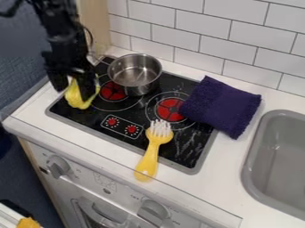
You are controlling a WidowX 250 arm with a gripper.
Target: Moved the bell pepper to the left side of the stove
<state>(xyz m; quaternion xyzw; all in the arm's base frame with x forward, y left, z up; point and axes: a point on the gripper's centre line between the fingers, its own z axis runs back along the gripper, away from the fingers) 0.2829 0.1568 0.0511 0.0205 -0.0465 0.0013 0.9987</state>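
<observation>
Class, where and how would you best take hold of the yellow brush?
Probably by the handle, from above, closing across its narrow width: it is slim and runs away from the upturned bristles, past the front edge of the stove.

White counter (232,162), black stovetop (89,118), pot (134,81), yellow brush (150,156), purple cloth (221,106)

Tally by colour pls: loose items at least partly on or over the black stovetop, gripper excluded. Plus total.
Yellow: 2 (shiny yellow bell pepper, yellow brush with white bristles)
Purple: 1 (dark purple folded cloth)
Silver: 1 (round silver metal pot)
Total: 4
</observation>
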